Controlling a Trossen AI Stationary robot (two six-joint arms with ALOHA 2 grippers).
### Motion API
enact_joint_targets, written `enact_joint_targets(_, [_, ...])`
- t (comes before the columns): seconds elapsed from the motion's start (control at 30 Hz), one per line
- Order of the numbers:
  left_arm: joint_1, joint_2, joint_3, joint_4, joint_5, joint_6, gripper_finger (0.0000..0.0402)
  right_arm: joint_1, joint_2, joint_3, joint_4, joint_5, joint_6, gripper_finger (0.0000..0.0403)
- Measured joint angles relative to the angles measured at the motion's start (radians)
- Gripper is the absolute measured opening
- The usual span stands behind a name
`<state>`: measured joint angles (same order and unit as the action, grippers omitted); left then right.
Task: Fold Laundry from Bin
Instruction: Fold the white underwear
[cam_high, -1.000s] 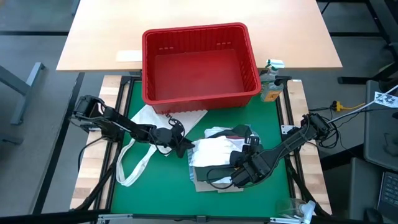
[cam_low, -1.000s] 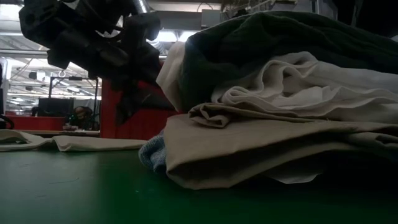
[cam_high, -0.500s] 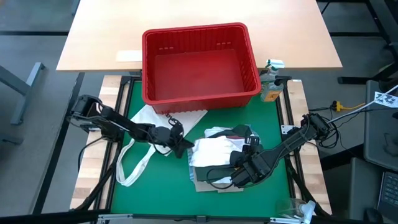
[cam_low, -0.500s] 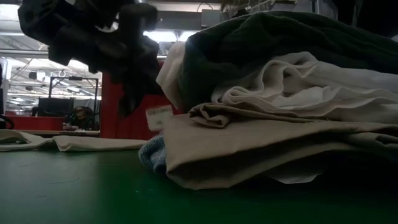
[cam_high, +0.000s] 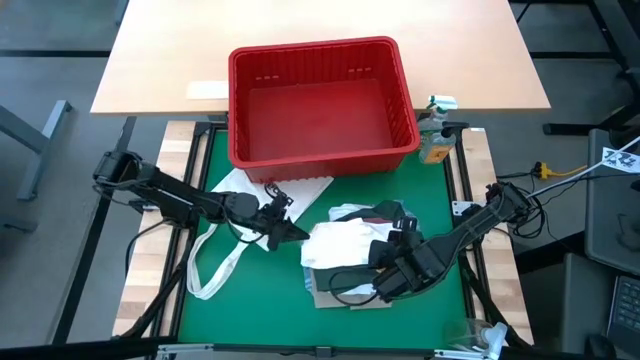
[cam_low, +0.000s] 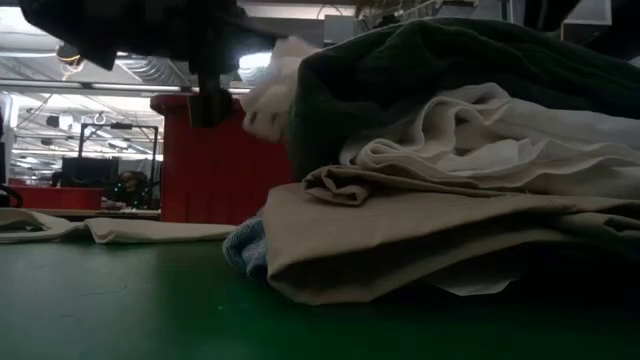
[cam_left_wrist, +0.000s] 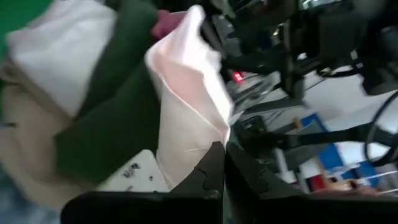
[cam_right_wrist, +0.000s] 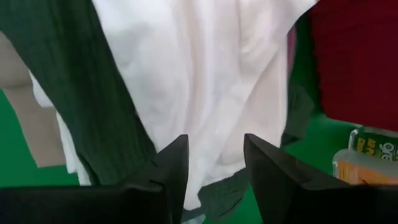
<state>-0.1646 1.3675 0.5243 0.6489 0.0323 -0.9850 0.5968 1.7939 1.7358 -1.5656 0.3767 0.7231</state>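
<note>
The laundry lay stacked on the green mat, near of the red bin. The left gripper was clamped on the white garment's left edge; the right gripper stood parted over the pile, holding nothing. The cloth appeared light and limp, best taken by corners. Open mat lay leftward, partly occupied by a tote bag.

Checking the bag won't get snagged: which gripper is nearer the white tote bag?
Left. The left gripper is at the white tote bag's edge; the right gripper is across the laundry pile.
</note>
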Motion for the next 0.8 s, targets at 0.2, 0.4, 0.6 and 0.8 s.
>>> enact_joint_targets(0.2, [-0.011, -0.013, 0.077, 0.003, 0.006, -0.057, 0.0, 0.0, 0.0, 0.04, -0.006, 0.033, 0.0, 0.0154])
enact_joint_targets(0.4, [-0.039, 0.01, 0.211, -0.031, -0.08, -0.039, 0.0, -0.001, 0.0, 0.041, -0.006, 0.047, -0.001, 0.0154])
enact_joint_targets(0.6, [-0.052, 0.088, 0.315, -0.068, -0.17, 0.024, 0.0, -0.001, 0.0, 0.041, -0.007, 0.05, -0.033, 0.0154])
enact_joint_targets(0.8, [-0.04, 0.246, 0.433, -0.062, -0.176, 0.024, 0.0, 0.0, -0.005, 0.045, -0.004, 0.05, -0.052, 0.0154])
